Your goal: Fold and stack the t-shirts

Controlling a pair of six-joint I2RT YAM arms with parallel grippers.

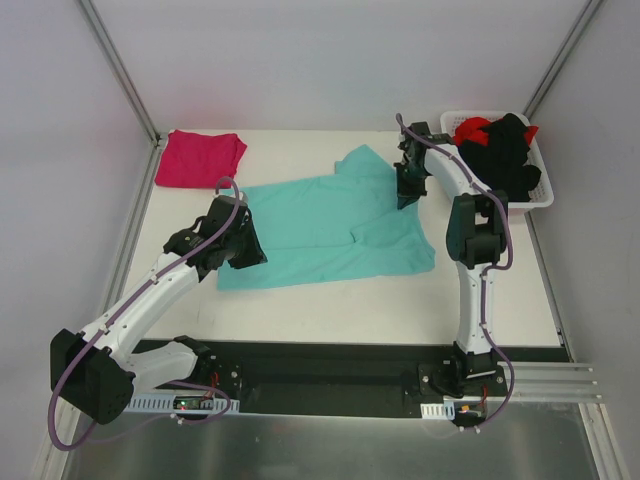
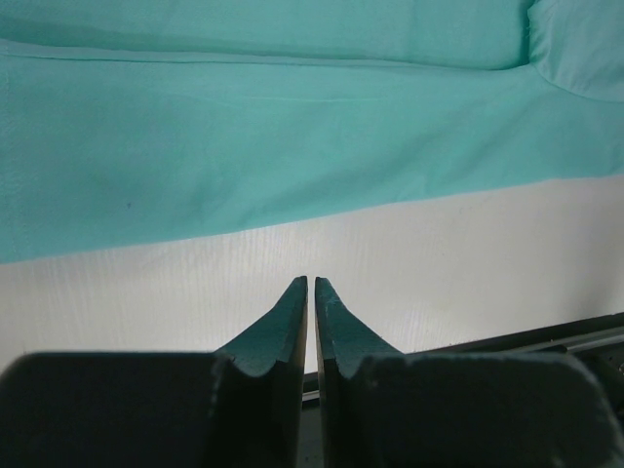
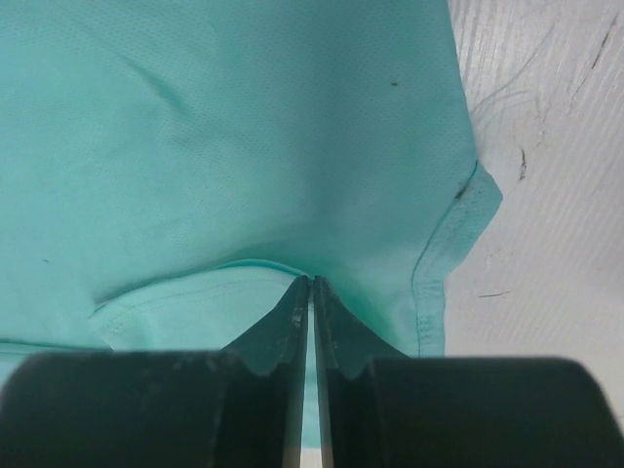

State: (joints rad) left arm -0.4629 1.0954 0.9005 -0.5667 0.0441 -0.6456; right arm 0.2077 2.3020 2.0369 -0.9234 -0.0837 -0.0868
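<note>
White tabletop (image 1: pixel 330 305), pale walls (image 1: pixel 300 60), teal t-shirt (image 1: pixel 320 225) spread, basket (image 1: pixel 545 197) far-right

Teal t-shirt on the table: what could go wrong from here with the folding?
1. The right gripper is shut on what seems only a small pinch of the teal t-shirt near a hem, so the cloth may slip out when lifted.
2. The left gripper is shut over bare table, short of the shirt's edge, and holds nothing. A pull from one side alone could bunch or skew the shirt.
</note>
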